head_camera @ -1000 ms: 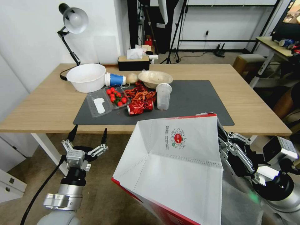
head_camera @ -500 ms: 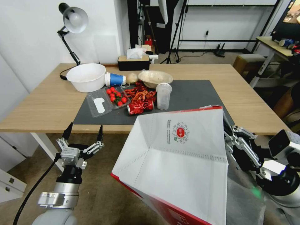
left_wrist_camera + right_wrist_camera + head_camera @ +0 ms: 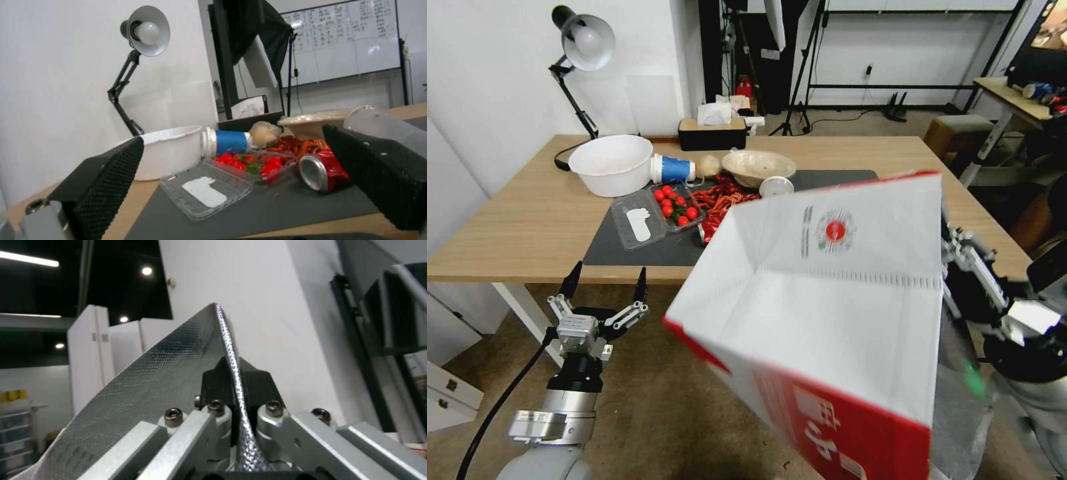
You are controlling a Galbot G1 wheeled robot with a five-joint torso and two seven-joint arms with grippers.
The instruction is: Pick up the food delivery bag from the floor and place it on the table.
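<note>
— What do I have, left to right?

— My left gripper (image 3: 606, 288) hangs over the floor (image 3: 647, 413) just short of the bench (image 3: 527, 220), jaws spread wide and empty. The left wrist view looks between its pads (image 3: 106, 176) at the clutter on the dark mat (image 3: 267, 213): a clear tray of tomatoes (image 3: 249, 165), a crushed red can (image 3: 322, 170), a white bowl (image 3: 171, 150).

— And the food delivery bag?

— The food delivery bag (image 3: 834, 313) is off the floor, tilted, held up at the bench's near edge with its logo side facing the camera. My right gripper (image 3: 238, 406) is clamped on its foil-lined rim, and the thin wall bows above the jaws.

— How will it handle?

— I judge it light and floppy: paper and foil, creasing easily, likely to swing or fold from a one-sided pinch. The rim holds; the loop handles might be surer, but I cannot see them.

— What's hidden?

— The bag covers the right half of the mat, so I cannot judge the landing spot. Its contents and much of my right arm are out of sight too.
</note>
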